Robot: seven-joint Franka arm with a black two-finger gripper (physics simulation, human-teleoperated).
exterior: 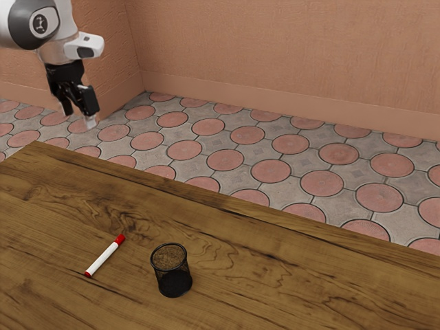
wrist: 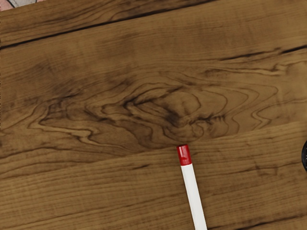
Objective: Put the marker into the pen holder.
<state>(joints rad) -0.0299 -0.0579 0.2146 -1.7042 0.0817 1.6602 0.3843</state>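
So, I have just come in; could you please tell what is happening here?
My open gripper hovers in the air, holding nothing. The red-ended white marker lies on the wooden table, beside the upright black mesh pen holder. The marker should go inside, but it is not yet picked up.

My gripper (exterior: 79, 116) is black, with a pale tip, and my arm (exterior: 63, 47) is white with a dark grey round patch. The marker (exterior: 103, 258) has a white body, a glossy red cap and a red tail end. I see a black pen holder (exterior: 170, 270) in fine criss-cross mesh. The counter (exterior: 275, 292) is warm brown wood, streaked nearly black, its grain looping in dark and honey-coloured swirls. The floor (exterior: 270, 170) repeats dusty-pink circles, outlined dark, on mottled grey; the wall (exterior: 275, 41) is salmon-orange.
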